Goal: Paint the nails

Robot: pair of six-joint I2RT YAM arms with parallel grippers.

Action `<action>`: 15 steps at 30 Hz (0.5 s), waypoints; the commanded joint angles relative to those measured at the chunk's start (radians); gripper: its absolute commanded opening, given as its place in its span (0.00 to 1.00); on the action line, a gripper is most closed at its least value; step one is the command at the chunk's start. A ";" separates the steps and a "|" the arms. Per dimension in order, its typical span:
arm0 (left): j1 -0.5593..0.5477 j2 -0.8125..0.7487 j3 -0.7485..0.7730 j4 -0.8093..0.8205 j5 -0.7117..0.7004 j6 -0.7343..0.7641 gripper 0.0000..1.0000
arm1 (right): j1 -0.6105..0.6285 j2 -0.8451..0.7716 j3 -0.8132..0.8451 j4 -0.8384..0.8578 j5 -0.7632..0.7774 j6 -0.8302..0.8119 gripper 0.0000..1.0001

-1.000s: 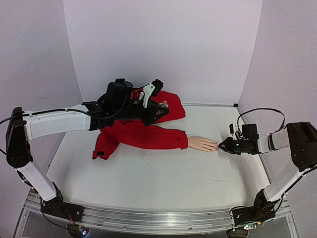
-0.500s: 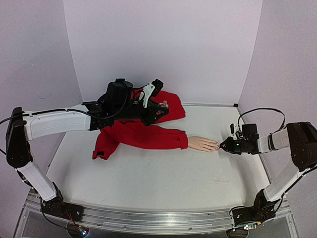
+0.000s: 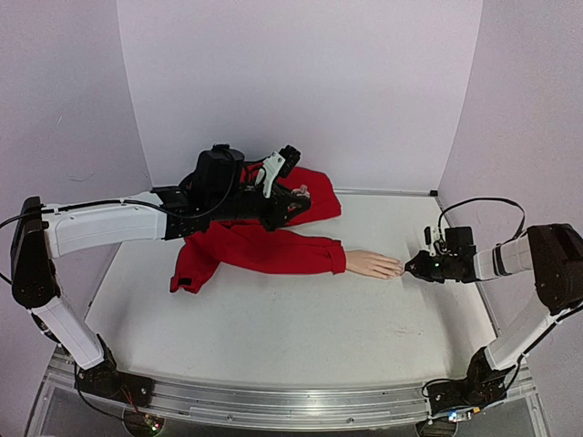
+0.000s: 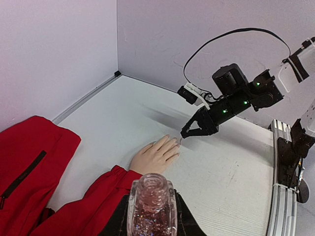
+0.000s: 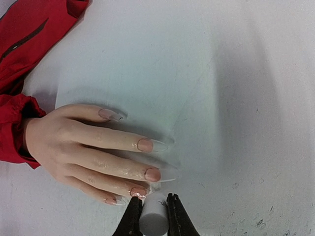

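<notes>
R gripper point(image 5: 153, 212) pinching white cap point(image 5: 153, 222) at nails point(image 5: 152, 174), L gripper point(image 4: 150, 225) holding glitter bottle point(image 4: 150, 194) above red sleeve point(image 4: 86, 209)

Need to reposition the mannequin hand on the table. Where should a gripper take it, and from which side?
At the wrist, just ahead of the red cuff, coming from above with the gripper spanning its width. The mannequin hand lies flat, palm down, so the wrist is the narrowest firm part. The fingers end in long thin nails, likely fragile.
</notes>
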 commanded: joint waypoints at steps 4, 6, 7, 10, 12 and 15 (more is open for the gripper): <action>-0.002 -0.043 0.039 0.054 0.013 0.013 0.00 | 0.005 -0.022 0.026 -0.012 0.018 0.010 0.00; -0.002 -0.048 0.036 0.053 0.010 0.013 0.00 | 0.006 -0.035 0.023 -0.022 0.017 0.008 0.00; -0.002 -0.050 0.034 0.054 0.009 0.012 0.00 | 0.006 -0.045 0.020 -0.027 0.019 0.006 0.00; -0.002 -0.055 0.030 0.054 0.008 0.011 0.00 | 0.006 -0.076 0.015 -0.049 0.018 -0.008 0.00; -0.002 -0.057 0.028 0.054 0.008 0.012 0.00 | 0.005 -0.094 0.006 -0.048 -0.004 -0.019 0.00; -0.002 -0.057 0.027 0.054 0.012 0.008 0.00 | 0.006 -0.084 0.006 -0.042 -0.036 -0.021 0.00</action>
